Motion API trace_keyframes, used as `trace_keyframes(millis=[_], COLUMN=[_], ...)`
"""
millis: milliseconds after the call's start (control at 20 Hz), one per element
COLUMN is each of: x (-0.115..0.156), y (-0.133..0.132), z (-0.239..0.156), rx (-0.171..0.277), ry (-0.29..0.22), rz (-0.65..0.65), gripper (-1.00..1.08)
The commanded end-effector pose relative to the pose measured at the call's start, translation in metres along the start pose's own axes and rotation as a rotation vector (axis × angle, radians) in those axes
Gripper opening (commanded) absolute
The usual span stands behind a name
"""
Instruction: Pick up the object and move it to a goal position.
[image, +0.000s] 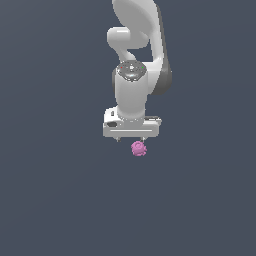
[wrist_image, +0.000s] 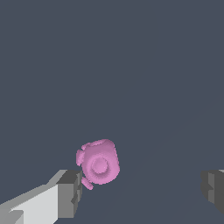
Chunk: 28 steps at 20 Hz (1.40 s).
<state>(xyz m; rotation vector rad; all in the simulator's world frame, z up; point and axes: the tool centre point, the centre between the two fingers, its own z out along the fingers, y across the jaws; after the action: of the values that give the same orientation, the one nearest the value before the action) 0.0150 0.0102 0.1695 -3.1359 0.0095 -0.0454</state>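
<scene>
Finger pads (wrist_image: 69, 194) of the claw (image: 131, 139) stand spread, gripping nothing. Pink lumpy object (wrist_image: 99, 162) lies on the bench at lower centre, just beside one pad. Grasp, lift and transfer remain outstanding.

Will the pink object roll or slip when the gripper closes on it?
Probably a bit. The object is roundish with bumpy lobes, so it may roll or twist. It sits near one finger of the open gripper, so that finger may nudge it first.
</scene>
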Motion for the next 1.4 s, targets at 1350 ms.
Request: trace_keyframes(millis=[1350], x=[-0.030], y=[-0.032], z=[0.065], rx=[-0.007], ry=[-0.025], rz=[-0.209], gripper=[1.00])
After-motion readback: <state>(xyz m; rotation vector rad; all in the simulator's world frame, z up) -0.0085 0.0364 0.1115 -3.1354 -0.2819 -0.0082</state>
